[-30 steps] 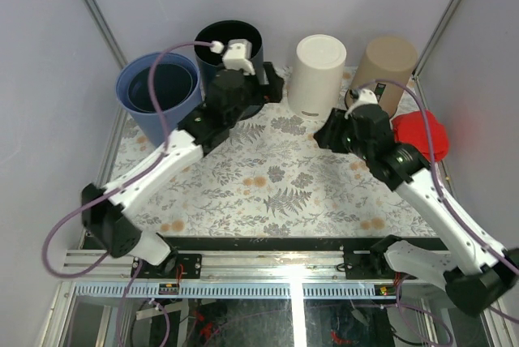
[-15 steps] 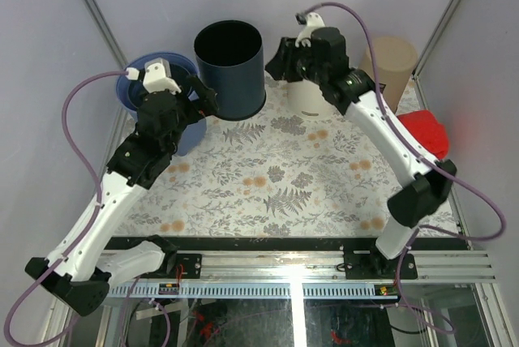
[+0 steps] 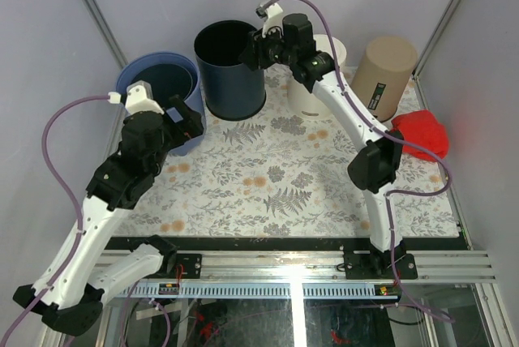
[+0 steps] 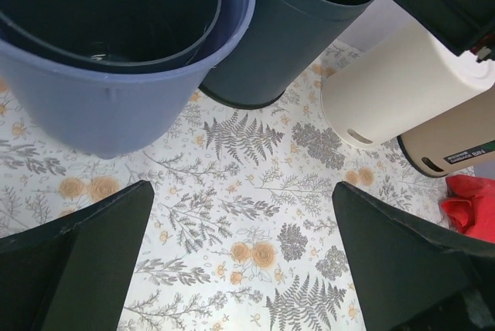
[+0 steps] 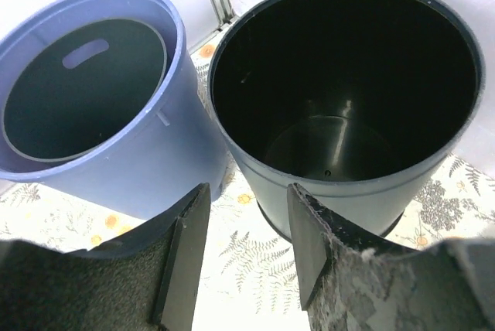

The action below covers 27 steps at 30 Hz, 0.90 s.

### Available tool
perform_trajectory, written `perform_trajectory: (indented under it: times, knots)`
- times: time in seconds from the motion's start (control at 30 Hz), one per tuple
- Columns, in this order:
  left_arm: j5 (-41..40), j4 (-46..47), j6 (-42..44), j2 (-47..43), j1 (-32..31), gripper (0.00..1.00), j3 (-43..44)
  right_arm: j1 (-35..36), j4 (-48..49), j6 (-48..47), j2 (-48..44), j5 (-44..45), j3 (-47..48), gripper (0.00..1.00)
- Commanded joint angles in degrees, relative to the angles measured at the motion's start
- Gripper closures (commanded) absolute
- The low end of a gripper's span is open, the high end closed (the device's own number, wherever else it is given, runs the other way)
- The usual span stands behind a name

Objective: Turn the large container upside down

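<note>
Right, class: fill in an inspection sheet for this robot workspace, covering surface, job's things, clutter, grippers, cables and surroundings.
Surface: floral-patterned tablecloth, lying flat.
Job's things: dark navy plastic bin, upright, mouth up, empty, not yet turned.
Clutter: light blue plastic bucket with a darker tub nested inside, beside the bin; cream cylinder and tan cylinder, closed ends up; red object at the right edge.
Grippers: left gripper open, empty, near the bucket; right gripper open, empty, at the bin's rim.
Cables: purple cables, one looping off each arm.
Surroundings: grey walls, metal frame struts.
</note>
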Motion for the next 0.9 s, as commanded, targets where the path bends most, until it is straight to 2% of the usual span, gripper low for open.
perform_trajectory:
  times: [0.0, 0.37, 0.63, 0.87]
  knots:
    - [-2.04, -5.61, -2.11, -2.80, 0.34, 0.00, 1.15, 0.57, 7.18, -3.63, 0.56, -4.85, 1.62, 0.48]
    - [-3.33, -12.38, -3.81, -6.50, 0.35, 0.00, 2.23, 1.14, 12.07, -6.81, 6.26, -7.85, 3.54, 0.47]
    - [-3.37, -13.77, -4.28, -8.97, 0.35, 0.00, 1.02, 1.69, 13.50, -9.24, 9.37, -9.25, 3.49, 0.47]
    - [-4.42, -14.25, -3.74, -8.82, 0.30, 0.00, -0.15, 3.42, 10.90, -11.51, 13.49, -9.96, 7.18, 0.46]
